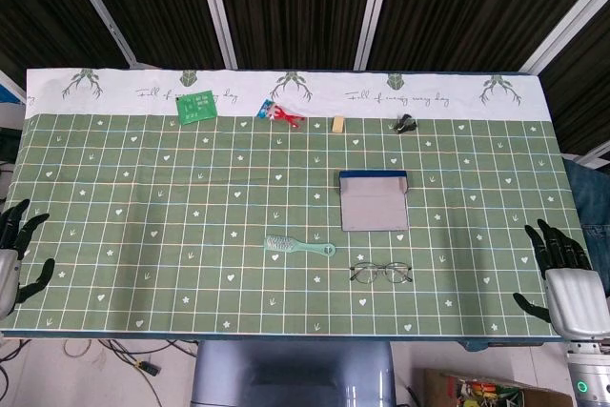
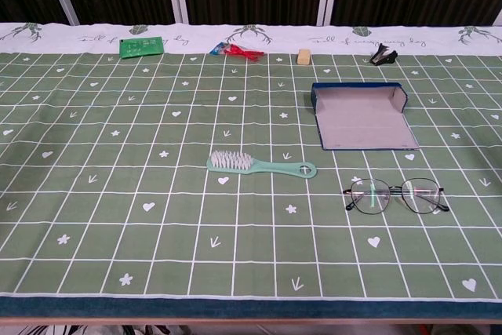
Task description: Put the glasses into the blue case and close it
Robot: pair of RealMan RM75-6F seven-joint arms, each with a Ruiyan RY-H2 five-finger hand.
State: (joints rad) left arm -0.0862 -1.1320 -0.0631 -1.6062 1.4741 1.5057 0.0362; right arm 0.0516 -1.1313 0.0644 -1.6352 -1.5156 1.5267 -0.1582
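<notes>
Head view: left hand (image 1: 17,254) at left edge and right hand (image 1: 570,283) at lower right both released, fingers apart, nothing held; chest view: glasses (image 2: 396,195) lie lower right, just below the open blue case (image 2: 362,118), so nothing is done yet.

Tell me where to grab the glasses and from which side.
Pinch the bridge of the glasses from above with the right hand, probably. They lie flat, lenses side by side, so the thin bridge between them is the easiest part for fingers to reach without touching glass.
</notes>
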